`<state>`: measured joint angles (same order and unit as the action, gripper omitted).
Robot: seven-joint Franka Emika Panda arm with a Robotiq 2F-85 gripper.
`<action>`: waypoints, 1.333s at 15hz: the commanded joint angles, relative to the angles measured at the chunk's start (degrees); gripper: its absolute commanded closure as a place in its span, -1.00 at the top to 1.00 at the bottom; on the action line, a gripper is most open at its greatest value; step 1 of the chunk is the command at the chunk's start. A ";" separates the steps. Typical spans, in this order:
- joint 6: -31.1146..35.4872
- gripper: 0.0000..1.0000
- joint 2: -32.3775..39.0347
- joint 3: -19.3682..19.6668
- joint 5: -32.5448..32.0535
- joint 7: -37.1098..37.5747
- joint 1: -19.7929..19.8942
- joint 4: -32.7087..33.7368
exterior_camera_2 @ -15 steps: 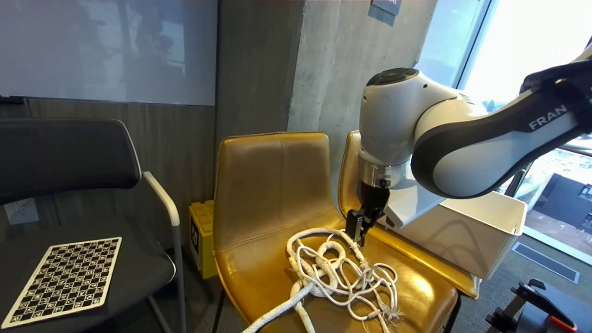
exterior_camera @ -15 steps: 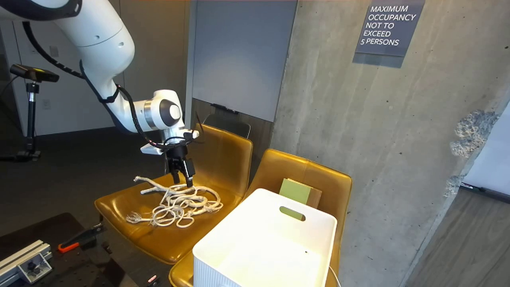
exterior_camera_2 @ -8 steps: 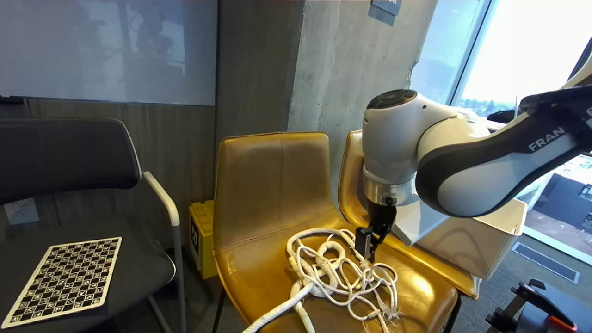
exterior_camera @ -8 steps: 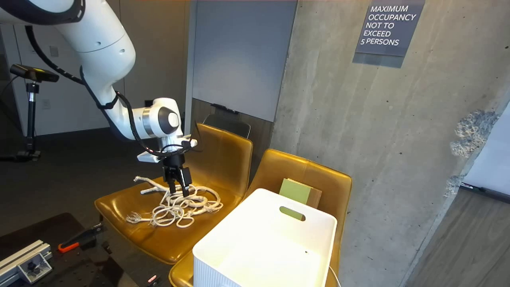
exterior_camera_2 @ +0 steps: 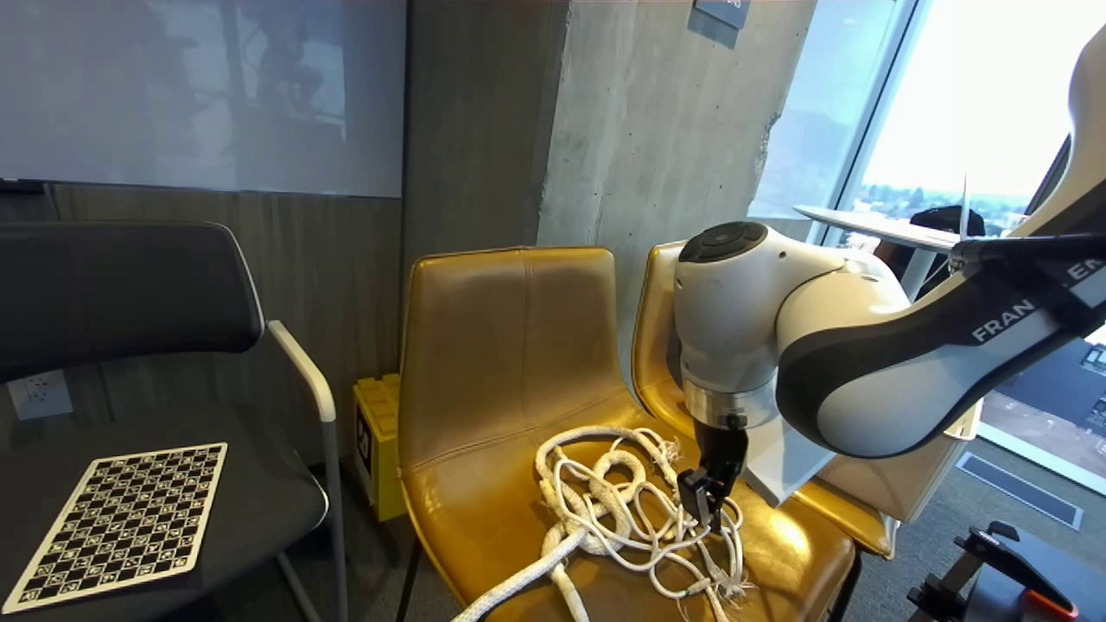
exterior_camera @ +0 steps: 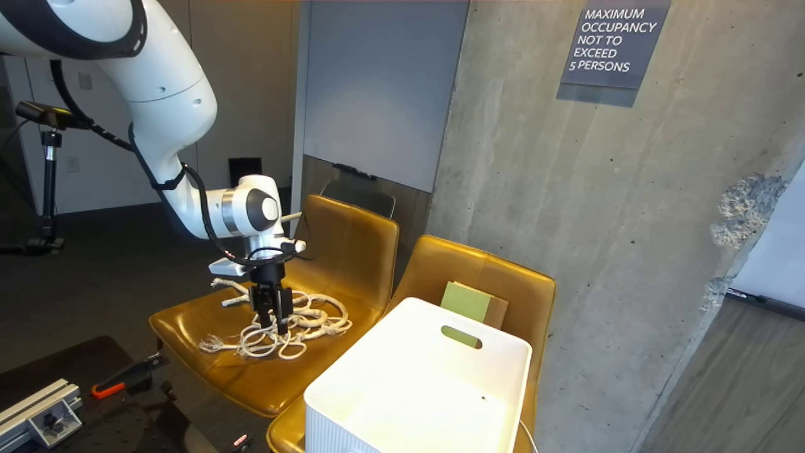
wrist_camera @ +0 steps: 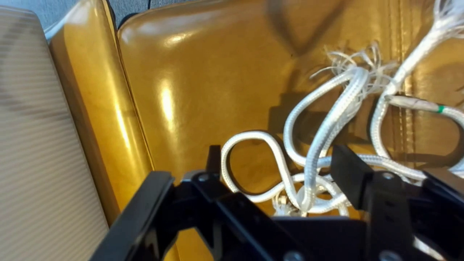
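My black gripper (exterior_camera: 273, 326) points down over the seat of a tan leather chair (exterior_camera: 182, 333). It also shows in an exterior view (exterior_camera_2: 704, 511) and in the wrist view (wrist_camera: 277, 163). Its fingers are apart. A tangled white rope (exterior_camera: 339, 308) lies on the seat, also in an exterior view (exterior_camera_2: 596, 544). In the wrist view, loops of the rope (wrist_camera: 313, 156) lie between and below the fingertips. One loop passes close by the left finger and a strand runs behind the right one. I cannot tell whether the fingers touch the rope. Part of it is hidden by the gripper.
A white ribbed bin (exterior_camera: 339, 428) stands on a second tan chair (exterior_camera: 534, 289) beside the rope's chair. A green book (exterior_camera: 465, 302) leans behind it. A dark chair holds a checkered board (exterior_camera_2: 121, 523). A yellow box (exterior_camera_2: 380, 441) and an orange-tipped clamp (exterior_camera_2: 1011, 553) are nearby.
My gripper has moved down to the rope's level, toward the front of the seat. The rope, chairs and bin have not visibly moved.
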<state>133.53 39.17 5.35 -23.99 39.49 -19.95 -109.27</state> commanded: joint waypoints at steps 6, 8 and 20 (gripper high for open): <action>-1.21 -0.83 0.02 -0.91 2.26 -1.14 0.40 -0.05; -1.43 -1.00 -0.07 -1.16 2.98 -1.46 0.54 -0.14; -8.14 -0.98 -17.96 -2.27 6.94 -7.05 2.83 1.28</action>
<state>128.86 28.15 4.74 -18.77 35.20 -19.13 -108.03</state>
